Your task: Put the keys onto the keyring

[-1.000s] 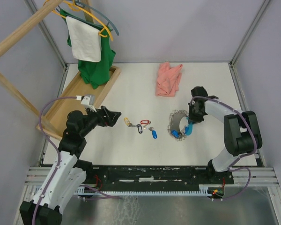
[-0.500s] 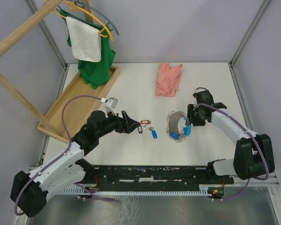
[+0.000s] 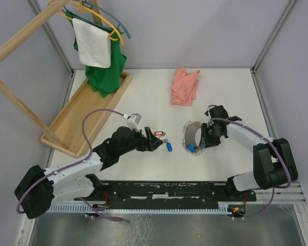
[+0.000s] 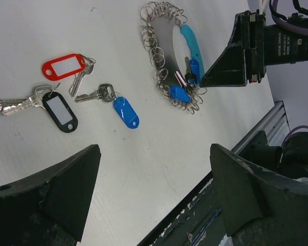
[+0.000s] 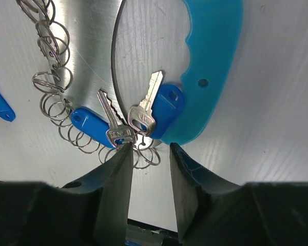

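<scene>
The left claw (image 4: 154, 169) hangs wide open and empty over the loose keys (image 4: 61, 110) near the middle of the desk's (image 3: 143, 102) front edge. It should come down squarely on one tag, clear of its neighbours. The right claw (image 5: 149, 151), part open and gripping nothing I can see, noses the keyring (image 5: 215, 61), lying nearer the right edge. The left arm lies low, stretched forward; the right arm folds inward.
</scene>
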`<action>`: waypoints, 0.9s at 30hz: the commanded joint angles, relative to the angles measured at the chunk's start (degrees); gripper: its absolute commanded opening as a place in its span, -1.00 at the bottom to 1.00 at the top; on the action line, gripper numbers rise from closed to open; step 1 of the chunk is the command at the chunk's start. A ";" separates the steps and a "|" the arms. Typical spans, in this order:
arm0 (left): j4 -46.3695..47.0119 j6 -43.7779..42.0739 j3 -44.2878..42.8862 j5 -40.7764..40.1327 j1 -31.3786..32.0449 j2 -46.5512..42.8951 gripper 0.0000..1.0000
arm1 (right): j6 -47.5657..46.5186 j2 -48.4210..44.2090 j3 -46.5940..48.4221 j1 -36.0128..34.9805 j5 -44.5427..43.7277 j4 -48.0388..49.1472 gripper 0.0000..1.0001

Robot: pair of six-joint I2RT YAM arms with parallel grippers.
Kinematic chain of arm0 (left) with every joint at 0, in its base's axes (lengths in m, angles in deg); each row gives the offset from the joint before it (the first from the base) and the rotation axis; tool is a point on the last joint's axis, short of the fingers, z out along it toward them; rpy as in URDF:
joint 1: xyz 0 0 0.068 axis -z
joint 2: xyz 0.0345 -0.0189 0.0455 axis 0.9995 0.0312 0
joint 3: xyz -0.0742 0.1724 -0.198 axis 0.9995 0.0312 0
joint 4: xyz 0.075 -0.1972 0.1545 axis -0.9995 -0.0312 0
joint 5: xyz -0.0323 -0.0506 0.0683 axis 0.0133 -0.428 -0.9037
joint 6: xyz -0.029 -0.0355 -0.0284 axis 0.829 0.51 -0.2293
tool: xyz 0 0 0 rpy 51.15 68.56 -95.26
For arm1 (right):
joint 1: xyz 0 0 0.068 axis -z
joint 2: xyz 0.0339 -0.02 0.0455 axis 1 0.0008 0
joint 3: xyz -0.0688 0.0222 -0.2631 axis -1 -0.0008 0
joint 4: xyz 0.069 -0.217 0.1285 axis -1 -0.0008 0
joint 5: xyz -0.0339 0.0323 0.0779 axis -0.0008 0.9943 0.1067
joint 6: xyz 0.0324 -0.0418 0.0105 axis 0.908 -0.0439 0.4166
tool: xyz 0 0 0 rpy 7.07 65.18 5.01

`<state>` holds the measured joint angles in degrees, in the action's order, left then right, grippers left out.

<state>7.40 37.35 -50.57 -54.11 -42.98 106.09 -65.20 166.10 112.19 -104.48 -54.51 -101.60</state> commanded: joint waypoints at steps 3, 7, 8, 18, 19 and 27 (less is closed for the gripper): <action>6.97 4.23 -1.57 -4.43 3.23 5.35 0.84 | 0.68 2.27 -0.53 -1.50 3.07 4.27 -0.28; 8.28 4.79 -2.93 -4.72 4.69 8.80 0.81 | 1.17 2.34 -0.57 -2.45 3.73 4.88 -0.54; 8.64 5.09 -3.17 -4.81 4.93 9.55 0.80 | 1.28 2.27 -0.55 -2.75 4.01 4.96 -0.62; 11.80 12.03 -3.59 -7.82 5.90 14.13 0.71 | 4.84 -6.49 -2.04 -4.65 6.86 10.50 -0.99; 12.26 12.94 -3.50 -8.22 5.93 14.25 0.70 | 5.39 -7.74 -2.23 -4.85 7.20 11.57 -0.99; 14.19 15.14 -5.04 -7.77 6.47 16.97 0.70 | 4.45 -10.39 -0.49 -5.16 -0.98 3.61 -0.52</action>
<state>17.80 49.65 -53.04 -60.58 -37.23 121.70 -59.97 154.84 109.86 -109.35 -49.99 -93.67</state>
